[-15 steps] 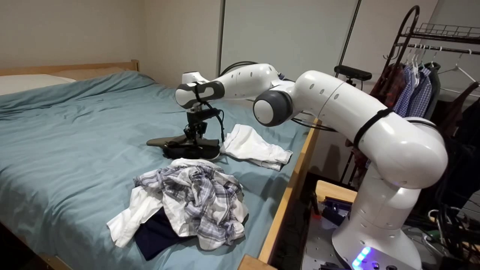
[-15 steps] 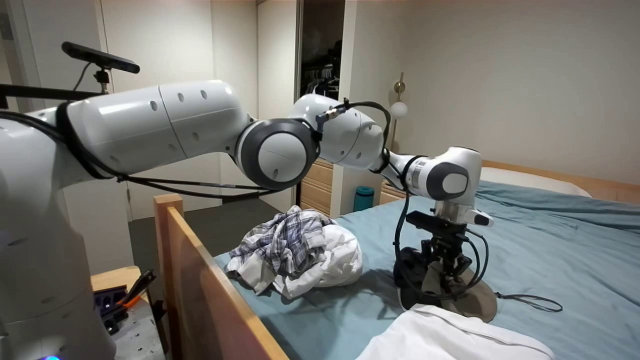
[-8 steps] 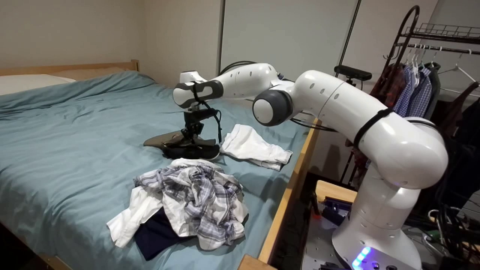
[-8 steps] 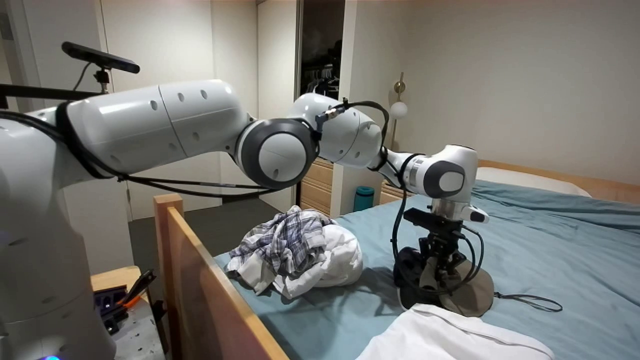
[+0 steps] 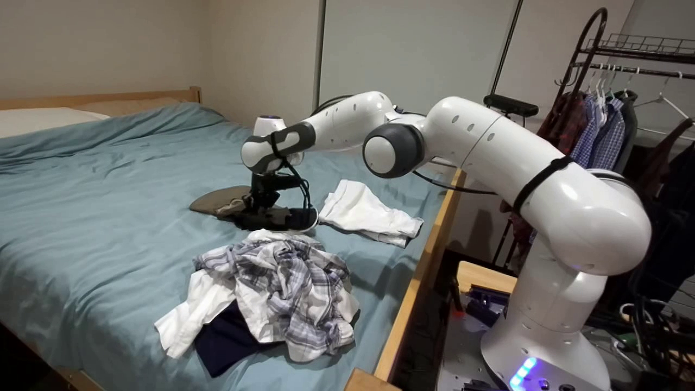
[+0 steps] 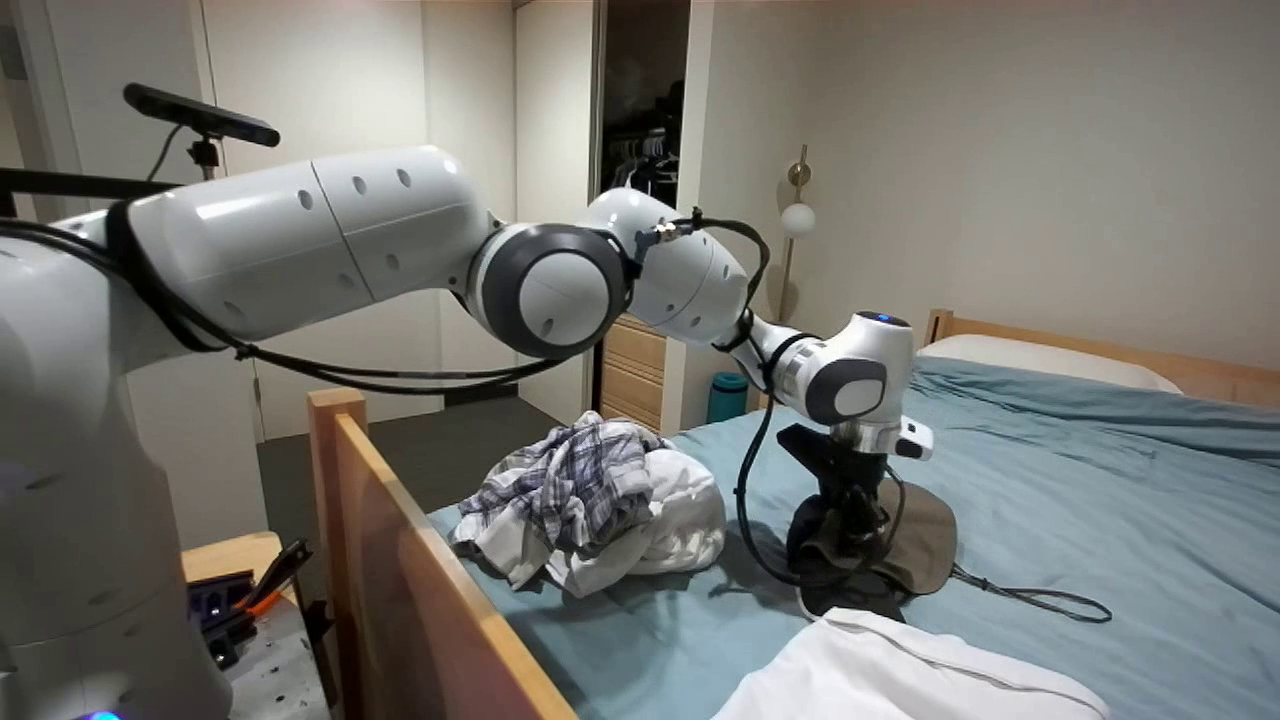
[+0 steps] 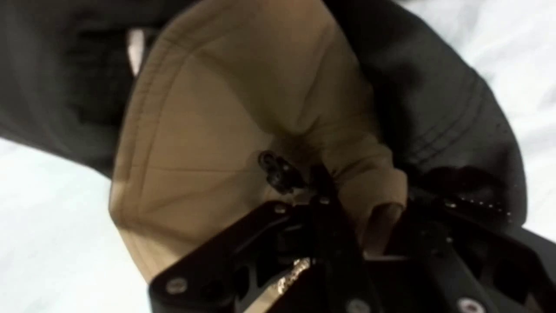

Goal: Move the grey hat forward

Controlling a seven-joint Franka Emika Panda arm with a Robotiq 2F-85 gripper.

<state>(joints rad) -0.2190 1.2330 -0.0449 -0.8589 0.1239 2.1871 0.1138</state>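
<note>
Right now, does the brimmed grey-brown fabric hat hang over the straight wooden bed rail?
No, in an exterior view blue bedsheet shows between the grey-brown hat and the bed rail.

A bedroom in a home, plainly: here's a wide bed with a rumpled blue cover, white pillow by the wooden headboard. Over here, checked shirts hang on a clothes rack; across the way, a globe lamp, an open wardrobe with hangers inside, and wooden drawers.
</note>
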